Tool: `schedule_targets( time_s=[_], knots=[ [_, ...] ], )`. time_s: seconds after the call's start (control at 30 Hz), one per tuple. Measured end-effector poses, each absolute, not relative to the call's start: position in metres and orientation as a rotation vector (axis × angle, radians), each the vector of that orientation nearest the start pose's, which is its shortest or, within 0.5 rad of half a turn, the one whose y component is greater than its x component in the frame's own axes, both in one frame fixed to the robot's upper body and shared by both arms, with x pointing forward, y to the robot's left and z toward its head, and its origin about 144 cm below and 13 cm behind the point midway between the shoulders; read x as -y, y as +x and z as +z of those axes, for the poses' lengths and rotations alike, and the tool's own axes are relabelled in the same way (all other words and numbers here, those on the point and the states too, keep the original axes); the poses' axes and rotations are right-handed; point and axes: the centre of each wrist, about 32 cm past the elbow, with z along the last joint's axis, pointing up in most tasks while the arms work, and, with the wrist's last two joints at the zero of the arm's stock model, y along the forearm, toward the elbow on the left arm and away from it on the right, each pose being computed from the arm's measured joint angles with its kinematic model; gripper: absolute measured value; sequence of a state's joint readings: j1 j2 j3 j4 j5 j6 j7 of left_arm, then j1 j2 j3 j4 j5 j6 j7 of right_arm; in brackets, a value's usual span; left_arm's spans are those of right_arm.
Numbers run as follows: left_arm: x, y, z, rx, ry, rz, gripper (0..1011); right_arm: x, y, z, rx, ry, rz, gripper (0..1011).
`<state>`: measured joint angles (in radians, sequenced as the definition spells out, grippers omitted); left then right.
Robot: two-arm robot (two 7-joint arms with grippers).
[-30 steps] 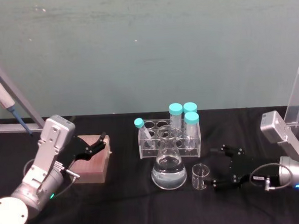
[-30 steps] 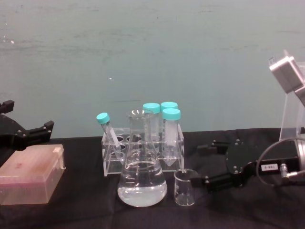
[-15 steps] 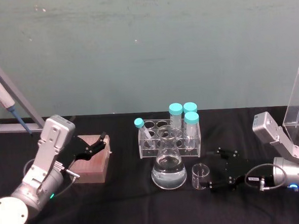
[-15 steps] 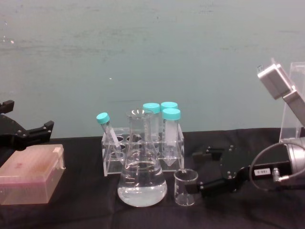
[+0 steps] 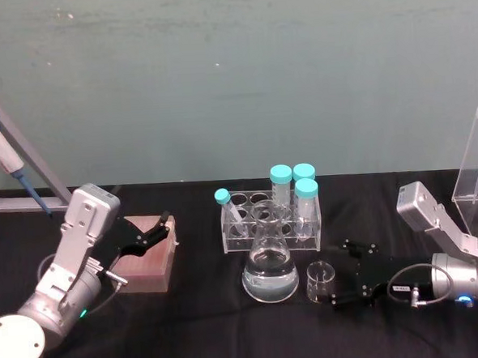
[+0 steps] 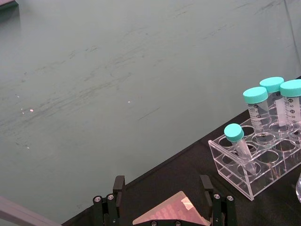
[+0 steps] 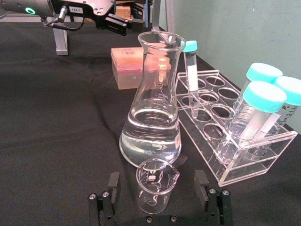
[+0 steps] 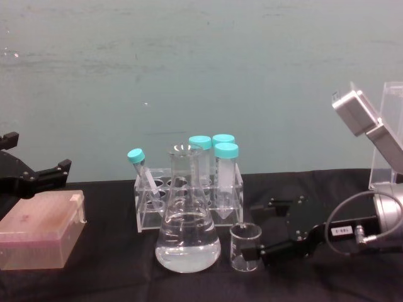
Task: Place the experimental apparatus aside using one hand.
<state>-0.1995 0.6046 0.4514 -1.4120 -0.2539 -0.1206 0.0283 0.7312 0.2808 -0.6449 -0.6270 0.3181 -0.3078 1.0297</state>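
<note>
Squarely between spread fingers point(image 7: 201, 181) of right end effector point(image 7: 157, 178), small beaker point(image 7: 156, 189), base visible.

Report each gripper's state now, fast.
Left gripper: jaws open, empty, above the pink rectangular plastic box.
Right gripper: jaws open around the small clear glass beaker, not gripping it.

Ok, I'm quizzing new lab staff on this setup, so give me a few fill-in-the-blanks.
The right gripper is open, its fingers either side of the small ___.
The conical flask holds clear ___.
The rack holds ___ teal-capped tubes.
The left gripper hangs open above the pink ___.
Missing: beaker; liquid; four; box.
</note>
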Motion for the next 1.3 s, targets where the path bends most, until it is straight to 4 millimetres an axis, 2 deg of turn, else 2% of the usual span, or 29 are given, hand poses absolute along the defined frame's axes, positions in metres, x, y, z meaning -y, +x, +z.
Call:
schedule_targets(
  time_s=[1.3],
  knots=[
    [-0.31,0.489,1.14,0.285,0.304,1.248,1000,0.259,0.628,1.118,0.045,-0.323,-0.305,1000]
  ],
)
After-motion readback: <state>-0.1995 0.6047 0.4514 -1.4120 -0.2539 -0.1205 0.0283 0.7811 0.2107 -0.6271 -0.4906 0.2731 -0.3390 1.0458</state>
